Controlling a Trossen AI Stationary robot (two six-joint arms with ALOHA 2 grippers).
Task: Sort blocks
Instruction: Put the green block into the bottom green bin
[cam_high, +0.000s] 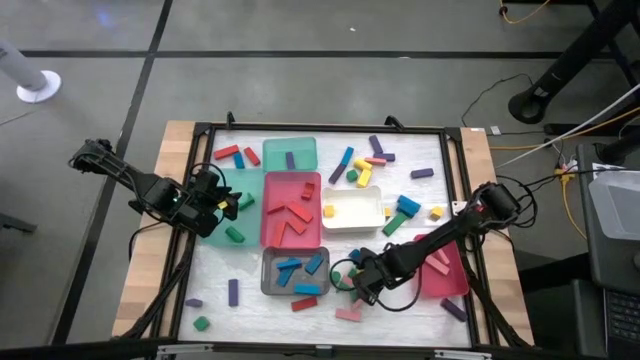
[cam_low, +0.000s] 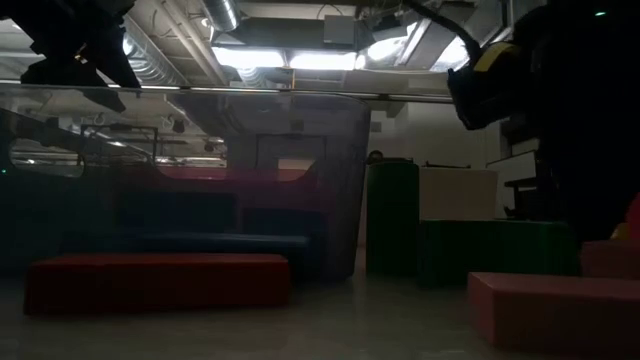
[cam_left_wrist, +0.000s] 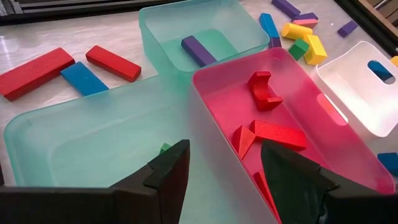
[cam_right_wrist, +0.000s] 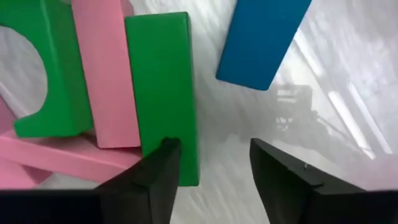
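High view: sorting is judged partly done. Red blocks (cam_high: 291, 213) are held in the red tray (cam_high: 270, 236), blue ones in the grey tray (cam_high: 268, 284); many blocks (cam_high: 362, 168) are left scattered on the table (cam_high: 420, 200). Right gripper (cam_right_wrist: 211, 163), spread, is poised low over a green bar (cam_right_wrist: 161, 81). Left gripper (cam_left_wrist: 221, 177), spread and empty, is hung over the green tray (cam_left_wrist: 74, 130).

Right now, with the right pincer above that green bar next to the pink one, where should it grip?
Take the green bar across its narrow width, near the end closest to the right pincer, coming straight down. It lies flat; one long side is open tabletop, the other sits tight against the pink bar, so that finger must wedge in or nudge it aside.
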